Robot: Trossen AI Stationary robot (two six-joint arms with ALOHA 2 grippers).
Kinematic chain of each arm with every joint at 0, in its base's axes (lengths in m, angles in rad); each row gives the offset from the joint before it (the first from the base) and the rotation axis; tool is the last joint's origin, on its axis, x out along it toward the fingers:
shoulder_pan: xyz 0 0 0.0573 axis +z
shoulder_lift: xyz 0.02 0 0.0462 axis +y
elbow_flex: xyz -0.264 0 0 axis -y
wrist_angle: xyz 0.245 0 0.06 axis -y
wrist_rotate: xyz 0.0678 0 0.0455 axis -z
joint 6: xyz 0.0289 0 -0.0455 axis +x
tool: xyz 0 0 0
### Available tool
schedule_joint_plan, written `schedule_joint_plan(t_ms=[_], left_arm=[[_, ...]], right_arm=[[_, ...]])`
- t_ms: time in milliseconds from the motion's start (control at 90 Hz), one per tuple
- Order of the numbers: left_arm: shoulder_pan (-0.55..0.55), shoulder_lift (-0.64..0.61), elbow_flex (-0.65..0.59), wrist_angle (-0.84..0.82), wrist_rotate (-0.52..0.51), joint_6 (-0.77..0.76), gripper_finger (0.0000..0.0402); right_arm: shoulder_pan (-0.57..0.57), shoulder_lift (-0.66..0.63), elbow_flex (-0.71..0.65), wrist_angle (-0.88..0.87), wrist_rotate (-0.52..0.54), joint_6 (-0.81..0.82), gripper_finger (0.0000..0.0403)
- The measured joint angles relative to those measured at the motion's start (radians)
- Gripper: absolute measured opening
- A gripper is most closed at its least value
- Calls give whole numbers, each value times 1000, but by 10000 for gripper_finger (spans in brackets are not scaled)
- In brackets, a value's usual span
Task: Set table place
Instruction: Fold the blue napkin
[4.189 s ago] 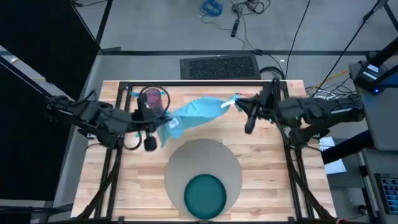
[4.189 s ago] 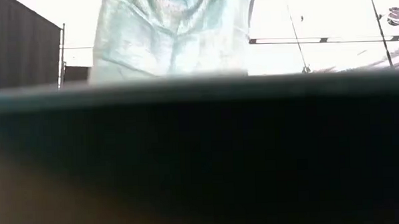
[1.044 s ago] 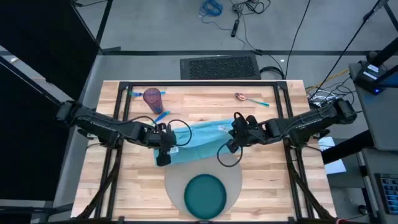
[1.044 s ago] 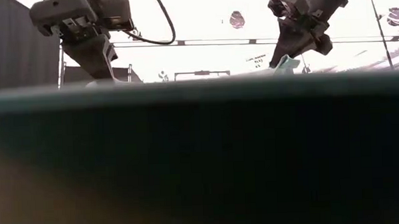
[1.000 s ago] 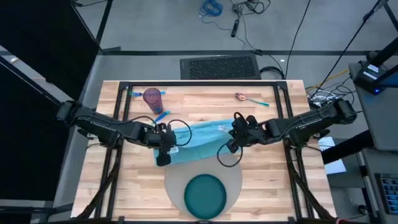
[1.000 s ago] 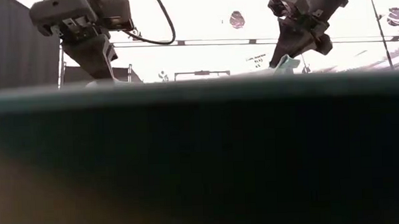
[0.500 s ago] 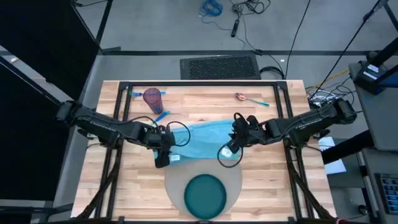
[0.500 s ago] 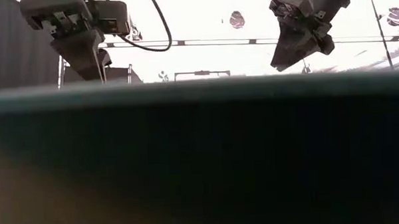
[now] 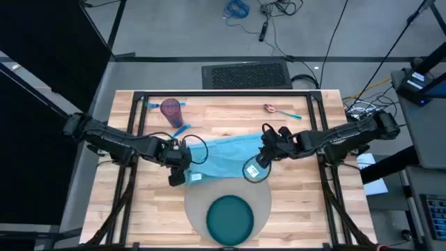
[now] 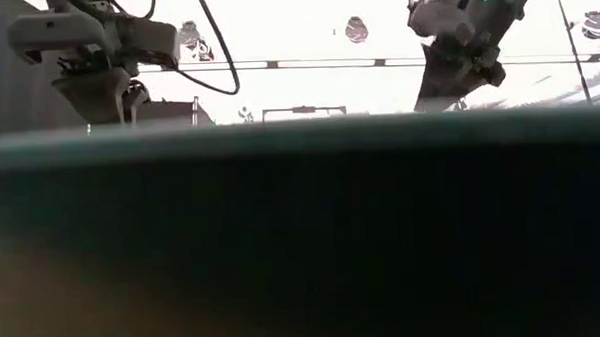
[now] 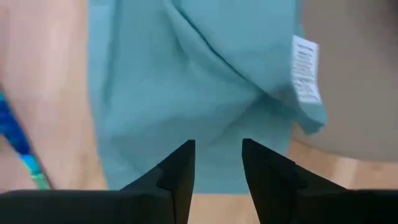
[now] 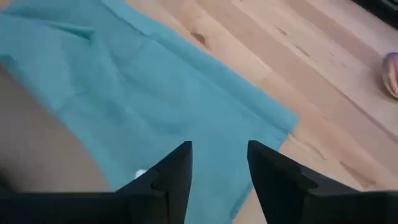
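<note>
The light blue cloth napkin (image 9: 223,155) lies spread flat on the table (image 9: 300,209), its near part over the far edge of the round grey placemat (image 9: 198,202). The dark teal plate (image 9: 230,217) sits on the placemat's near half. My left gripper (image 9: 175,176) hovers open over the napkin's left end (image 11: 186,93), near its white label (image 11: 305,68). My right gripper (image 9: 256,167) hovers open over the napkin's right end (image 12: 155,93). Neither one touches the cloth. In the low view the plate's rim (image 10: 299,134) hides the napkin.
A purple cup (image 9: 171,109) stands at the far left, with a blue utensil (image 9: 180,130) just nearer than it. A spoon (image 9: 279,109) lies at the far right. Bare wood shows left and right of the placemat.
The napkin, whose right end hung raised at my right gripper, has dropped and now lies flat, spread over the placemat's far edge. My left gripper has drawn a little toward the table's left edge. My right gripper has stayed about where it was.
</note>
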Motion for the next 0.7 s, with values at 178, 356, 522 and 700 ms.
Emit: schedule_joint_plan(t_ms=[178,356,522,700], left_arm=[[40,0,0,1,-98,-13,118],[76,-1,-37,-6,-112,-60,118],[76,-1,-104,14,-73,-131,118],[50,-1,-107,22,-53,-158,118]], right_arm=[[-145,0,-109,163,-161,-141,137],[-211,0,-153,234,-191,-202,137],[-234,0,-166,264,-234,-234,137],[-239,0,-167,289,-235,-259,137]])
